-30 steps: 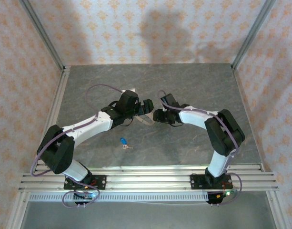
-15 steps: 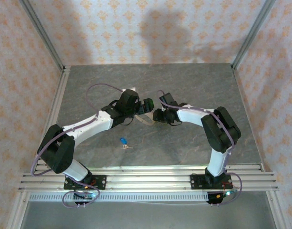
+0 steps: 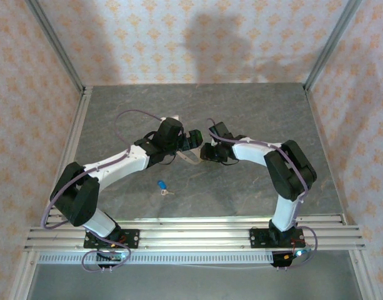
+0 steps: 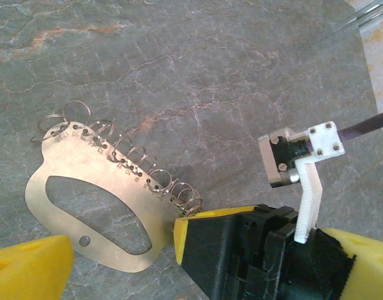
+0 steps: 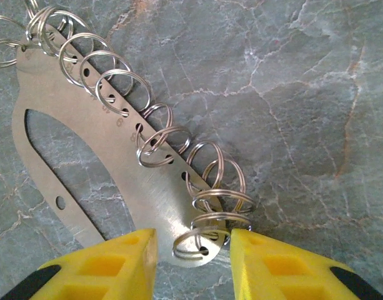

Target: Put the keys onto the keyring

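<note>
Straddling the keyring (image 5: 160, 206) end is the right hand (image 5: 192, 240).

A grey, veined table (image 3: 253, 112) sits between pale walls (image 3: 147, 37) patterned in orange, with aluminium rails (image 3: 197, 231) along its near edge.

**Item 1, keyring** (image 3: 192, 156): I find it lying flat mid-table on the table (image 3: 253, 112), between the two tools. The left tool (image 3: 194, 139) sits just behind it. The right tool (image 5: 194, 250) stands at its right end, one finger either side of the end rings (image 5: 219, 201).

**Item 2, key** (image 3: 161, 185): I log it on the table nearer the arm bases, left of the keyring and well apart from it and from both tools.
</note>
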Motion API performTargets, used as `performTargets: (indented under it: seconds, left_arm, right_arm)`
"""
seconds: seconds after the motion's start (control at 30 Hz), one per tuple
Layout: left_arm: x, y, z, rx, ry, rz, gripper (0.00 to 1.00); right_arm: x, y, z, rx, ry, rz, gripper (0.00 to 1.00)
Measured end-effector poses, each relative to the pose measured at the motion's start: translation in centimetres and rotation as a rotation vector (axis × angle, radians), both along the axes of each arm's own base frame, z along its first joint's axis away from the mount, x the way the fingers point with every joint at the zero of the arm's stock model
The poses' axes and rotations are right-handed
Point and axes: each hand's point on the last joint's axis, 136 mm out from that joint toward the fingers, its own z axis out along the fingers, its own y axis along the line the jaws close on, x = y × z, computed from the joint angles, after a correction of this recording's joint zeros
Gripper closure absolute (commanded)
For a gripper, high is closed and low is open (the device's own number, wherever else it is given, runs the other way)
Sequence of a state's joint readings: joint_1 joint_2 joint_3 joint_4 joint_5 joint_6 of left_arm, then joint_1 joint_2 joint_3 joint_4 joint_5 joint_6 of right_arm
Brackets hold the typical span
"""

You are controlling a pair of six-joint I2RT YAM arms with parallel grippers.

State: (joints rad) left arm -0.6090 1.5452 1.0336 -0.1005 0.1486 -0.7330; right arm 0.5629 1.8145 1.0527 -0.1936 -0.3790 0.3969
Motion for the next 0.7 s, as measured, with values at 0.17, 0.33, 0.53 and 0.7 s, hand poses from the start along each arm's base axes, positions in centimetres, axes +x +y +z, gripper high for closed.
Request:
performTargets:
  seconds: [0.17,0.33,0.53,0.7]
  left_arm:
    - [0.0,0.0,0.0,0.0,0.0,0.0,0.01]
    - [0.0,0.0,0.0,0.0,0.0,0.0,0.01]
    - [0.0,0.0,-0.1,0.003,-0.002,-0.006,0.02]
    - [-0.7,0.2,-1.3,0.022,0.01,-0.028,0.02]
  right_arm:
    - [-0.4,0.6,0.7,0.019,-0.006,0.016,0.66]
    - [-0.7,1.0,0.9,0.025,-0.008,0.028,0.67]
    - [-0.9,-0.5,1.7,0.019,-0.027,-0.011,0.65]
    - [-0.2,-4.3,3.7,0.033,-0.068,-0.131,0.56]
